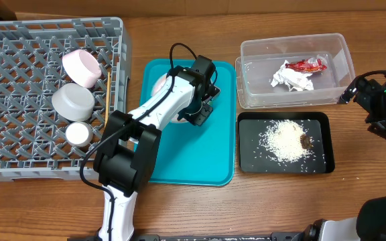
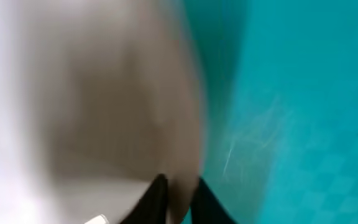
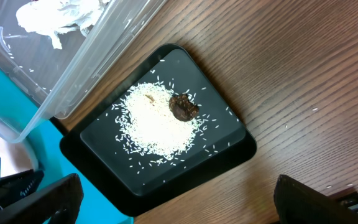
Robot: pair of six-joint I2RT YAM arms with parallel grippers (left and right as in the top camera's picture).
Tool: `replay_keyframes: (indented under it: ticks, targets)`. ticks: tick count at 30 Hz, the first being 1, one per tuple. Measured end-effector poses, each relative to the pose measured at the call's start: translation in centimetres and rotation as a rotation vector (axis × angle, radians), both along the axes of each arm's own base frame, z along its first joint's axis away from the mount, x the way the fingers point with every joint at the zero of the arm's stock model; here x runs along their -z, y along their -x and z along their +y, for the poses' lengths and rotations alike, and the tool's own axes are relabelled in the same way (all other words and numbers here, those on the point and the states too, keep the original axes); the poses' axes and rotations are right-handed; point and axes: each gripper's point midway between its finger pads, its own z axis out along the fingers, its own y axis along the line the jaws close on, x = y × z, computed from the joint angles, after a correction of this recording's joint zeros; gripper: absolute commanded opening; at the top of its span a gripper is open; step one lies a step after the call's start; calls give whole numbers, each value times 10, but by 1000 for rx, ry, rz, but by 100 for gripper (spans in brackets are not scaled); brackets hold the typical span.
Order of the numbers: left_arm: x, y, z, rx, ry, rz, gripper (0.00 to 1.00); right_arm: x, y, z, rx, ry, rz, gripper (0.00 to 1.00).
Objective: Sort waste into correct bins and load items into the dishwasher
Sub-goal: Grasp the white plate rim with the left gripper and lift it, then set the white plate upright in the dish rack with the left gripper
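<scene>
Wooden chopsticks [image 1: 105, 100] lie against the right wall of the grey dish rack [image 1: 19, 154], their long axis running near to far across the brown wood-grain counter [image 1: 179, 214]. The rack also holds a pink bowl [image 1: 80, 67], a grey bowl [image 1: 72, 100] and a small cup [image 1: 79, 134]. Beside it, a teal tray [image 1: 213, 161] carries the white plate [image 2: 73, 93], mostly hidden under the left arm. The left gripper [image 2: 182, 196] has its jaws drawn close on the plate's blurred rim. The clear tub [image 1: 243, 87] lies lengthwise left to right, holding a red wrapper [image 1: 307, 65] and crumpled white paper [image 1: 292, 80]. Just in front, the black tray [image 1: 253, 127] holds rice [image 3: 154, 124] and a brown scrap [image 3: 183, 107]. The right gripper [image 3: 176, 186] hangs above it, jaws spread wide and holding nothing.
</scene>
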Motion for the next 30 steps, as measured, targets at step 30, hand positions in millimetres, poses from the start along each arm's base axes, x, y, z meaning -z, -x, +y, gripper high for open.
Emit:
replay_keyframes:
  ticks: [30]
  targets:
    - [-233,-73,96,-438,305,-339,4,0,1,0,0,-2,5,100]
